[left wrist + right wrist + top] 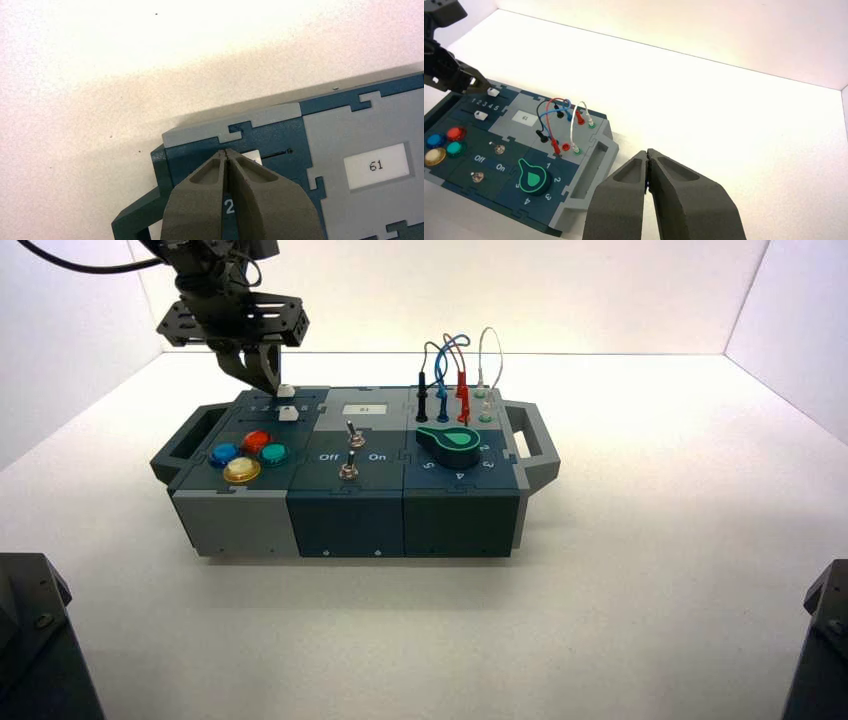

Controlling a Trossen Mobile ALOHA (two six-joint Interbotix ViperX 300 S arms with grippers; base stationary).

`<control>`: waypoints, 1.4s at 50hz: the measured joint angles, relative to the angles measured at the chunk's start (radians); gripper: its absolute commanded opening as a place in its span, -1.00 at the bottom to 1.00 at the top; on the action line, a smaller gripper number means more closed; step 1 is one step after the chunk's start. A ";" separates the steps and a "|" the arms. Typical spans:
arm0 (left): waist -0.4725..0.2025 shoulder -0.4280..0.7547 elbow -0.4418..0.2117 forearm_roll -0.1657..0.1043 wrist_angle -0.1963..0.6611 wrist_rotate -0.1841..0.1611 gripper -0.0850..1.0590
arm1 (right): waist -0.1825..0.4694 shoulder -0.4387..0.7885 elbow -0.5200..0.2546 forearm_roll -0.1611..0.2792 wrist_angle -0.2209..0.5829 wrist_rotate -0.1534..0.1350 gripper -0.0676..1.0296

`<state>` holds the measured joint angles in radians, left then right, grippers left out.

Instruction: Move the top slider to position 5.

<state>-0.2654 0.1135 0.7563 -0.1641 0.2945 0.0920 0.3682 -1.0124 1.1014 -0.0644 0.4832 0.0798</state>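
The top slider's white knob (286, 391) sits at the box's back left, on its dark track. My left gripper (267, 384) is shut and empty, with its tips down against the knob's left side. In the left wrist view the shut tips (226, 151) partly hide the knob (254, 157). Bare track (276, 154) runs on beyond the knob, and a printed 2 shows between the fingers. The numeral row 1 to 5 lies beside the track, ending in position 5 (497, 107). My right gripper (647, 153) is shut and empty, held in the air off the box's right side.
A second white slider knob (289, 413) sits just in front of the top one. Coloured push buttons (245, 452), two toggle levers (352, 447), a green dial (456, 441), plugged wires (450, 370) and a small display reading 61 (376, 165) fill the box. Handles stick out at both ends.
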 measured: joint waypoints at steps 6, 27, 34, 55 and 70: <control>-0.006 0.003 0.000 0.000 0.000 0.000 -0.91 | 0.000 0.000 0.000 0.000 0.000 0.000 -0.92; -0.034 0.018 -0.015 -0.002 -0.005 -0.002 -0.91 | 0.000 0.000 0.000 0.000 0.002 0.000 -0.92; -0.041 0.023 -0.020 -0.002 -0.005 -0.002 -0.91 | 0.000 0.000 0.000 0.000 0.002 0.000 -0.92; -0.067 0.034 -0.026 -0.002 -0.005 -0.002 -0.91 | 0.000 0.000 0.000 0.000 0.000 0.002 -0.92; -0.066 0.037 -0.029 0.000 -0.006 -0.002 -0.91 | 0.000 0.000 0.000 0.000 0.000 0.002 -0.92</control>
<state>-0.3313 0.1503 0.7271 -0.1641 0.2884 0.0905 0.3682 -1.0124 1.1014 -0.0644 0.4832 0.0813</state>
